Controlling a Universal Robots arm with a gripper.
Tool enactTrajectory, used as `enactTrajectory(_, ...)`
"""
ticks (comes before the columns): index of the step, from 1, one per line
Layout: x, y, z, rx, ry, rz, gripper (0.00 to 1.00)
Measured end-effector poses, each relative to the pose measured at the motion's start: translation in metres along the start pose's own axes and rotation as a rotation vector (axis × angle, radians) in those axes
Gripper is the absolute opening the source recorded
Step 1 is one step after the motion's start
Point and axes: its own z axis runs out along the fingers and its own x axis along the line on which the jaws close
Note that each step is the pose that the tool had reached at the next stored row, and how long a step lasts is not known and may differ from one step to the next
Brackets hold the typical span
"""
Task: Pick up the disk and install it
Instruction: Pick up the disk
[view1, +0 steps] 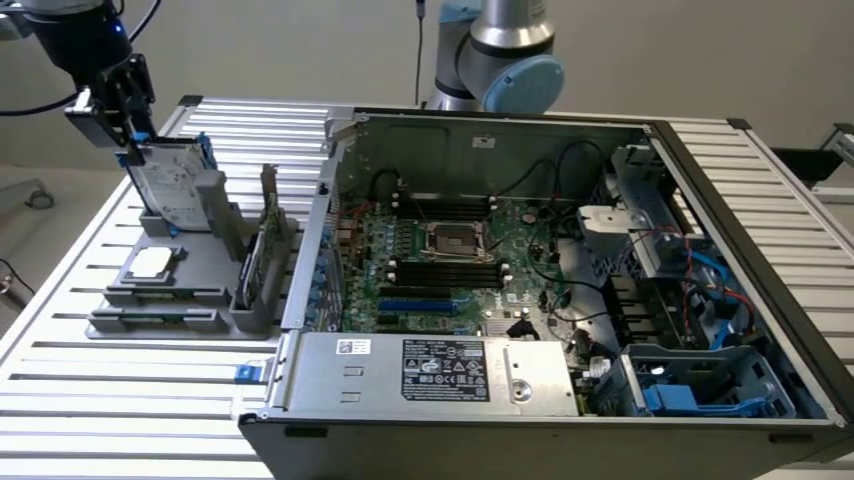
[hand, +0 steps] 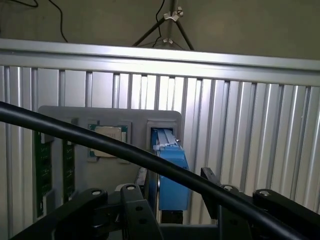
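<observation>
Pincer (wide open) straddles the disk, upright on edge, long axis vertical.

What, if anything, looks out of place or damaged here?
Nothing stands out. The disk stands on edge in its grey holder, the chip lies flat in the same holder, and the open claw is at the disk's top.
</observation>
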Motion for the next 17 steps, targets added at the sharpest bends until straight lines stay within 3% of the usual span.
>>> enactTrajectory(6,0.0000,0.0000,0.0088,-0.0003,0.0030,0.002,0.54)
enactTrajectory(17,0.0000,0.0000,0.0117,-0.0029,0.0029,0.007,0.54)
